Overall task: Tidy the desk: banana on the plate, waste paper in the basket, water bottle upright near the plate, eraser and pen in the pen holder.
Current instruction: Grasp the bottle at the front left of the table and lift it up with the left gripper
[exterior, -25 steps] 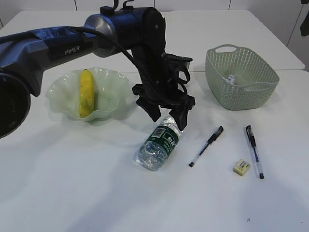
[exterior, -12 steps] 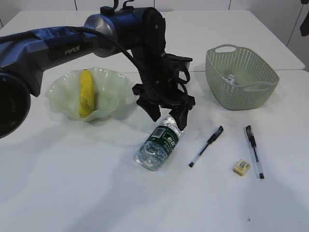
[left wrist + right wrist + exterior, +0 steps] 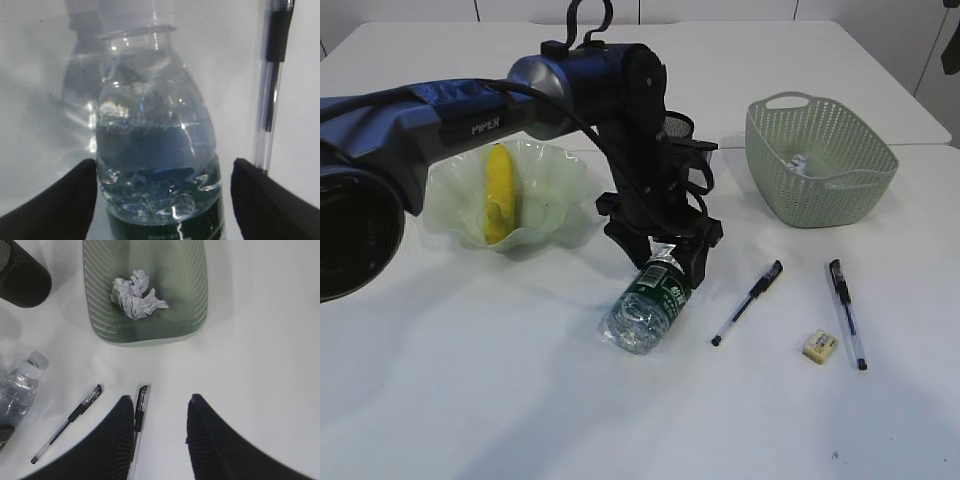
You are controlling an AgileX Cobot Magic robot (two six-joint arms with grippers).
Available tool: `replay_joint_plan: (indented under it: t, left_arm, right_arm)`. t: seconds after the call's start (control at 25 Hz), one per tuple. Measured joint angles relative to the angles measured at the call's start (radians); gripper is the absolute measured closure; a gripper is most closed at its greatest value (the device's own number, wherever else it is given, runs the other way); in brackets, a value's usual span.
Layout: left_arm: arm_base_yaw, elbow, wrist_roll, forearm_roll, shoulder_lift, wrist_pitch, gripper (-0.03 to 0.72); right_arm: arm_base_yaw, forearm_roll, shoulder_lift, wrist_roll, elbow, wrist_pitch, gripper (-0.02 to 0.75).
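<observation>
1. Right now the left claw [image 3: 667, 258] is down at the neck end of the water bottle [image 3: 647, 303], fingers spread wide on either side of it, not clamped; left wrist view shows both dark fingertips [image 3: 55, 205] flanking the bottle's shoulder with gaps.
2. Bottle lies on its side on the white worktop [image 3: 520, 400], cap end pointing toward the arm, green label up, just right of the plate [image 3: 560, 195].
3. Banana [image 3: 499, 191] lies in the pale green wavy plate.
4. Waste paper [image 3: 136, 294] sits crumpled inside the green basket [image 3: 860, 195], back right of the worktop.
5. Two pens lie flat: first pen [image 3: 747, 301] near the bottle's right, second pen [image 3: 847, 312] further right.
6. Eraser [image 3: 820, 346] rests between the two pens' lower ends, just beside the second pen.
7. Black mesh pen holder [image 3: 22, 277] stands left of the basket in the right wrist view; mostly hidden behind the arm in the exterior view.
8. Right claw [image 3: 160, 432] hangs above the worktop over the second pen, partly parted, gripping nothing.
</observation>
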Motion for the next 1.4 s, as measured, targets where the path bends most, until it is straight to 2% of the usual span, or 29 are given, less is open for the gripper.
replay_joint_plan:
  t: [0.44,1.4]
  left_arm:
    - [-0.002,-0.069,0.000,-0.004,0.043,0.000,0.096]
    - [-0.020,-0.071,0.000,-0.026,0.087,-0.002,0.113]
  right_arm:
    - [0.000,0.000,0.000,-0.001,0.000,0.000,0.468]
    - [0.000,0.000,0.000,-0.012,0.000,0.000,0.468]
